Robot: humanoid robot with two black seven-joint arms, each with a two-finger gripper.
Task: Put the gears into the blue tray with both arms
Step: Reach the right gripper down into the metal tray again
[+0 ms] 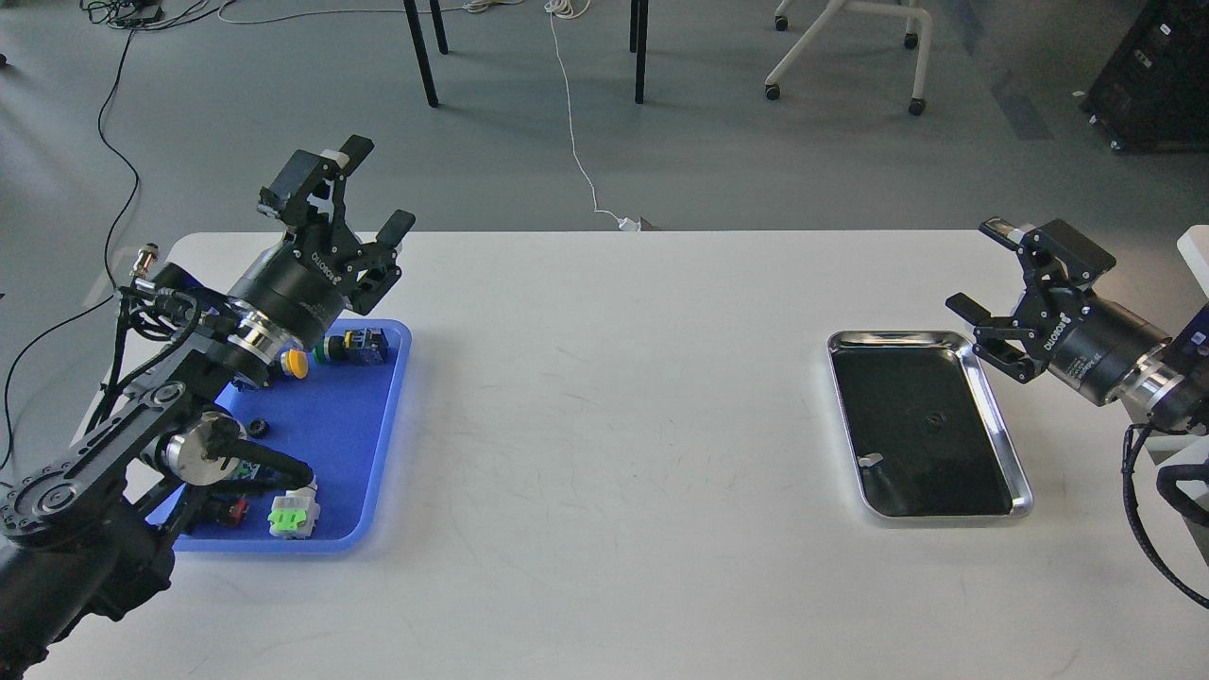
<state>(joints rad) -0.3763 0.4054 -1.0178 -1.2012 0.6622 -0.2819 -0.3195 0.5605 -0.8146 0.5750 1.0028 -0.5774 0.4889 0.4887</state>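
Note:
The blue tray [345, 444] lies at the table's left end. One small black gear [262, 428] rests in it, beside my left arm. No gear lies on the dark bottom of the steel tray [945, 517] on the right. My left gripper [378, 186] hangs open above the blue tray's far edge, pointing up and away, with nothing between its fingers. Just right of the steel tray's far corner, my right gripper [978, 266] is open and empty too.
Colourful push-button switches sit in the blue tray: a yellow one [295, 363], a green one [332, 350], a light-green one [293, 518] and a red one [231, 511]. My left arm covers the tray's left part. White table stretches between the trays.

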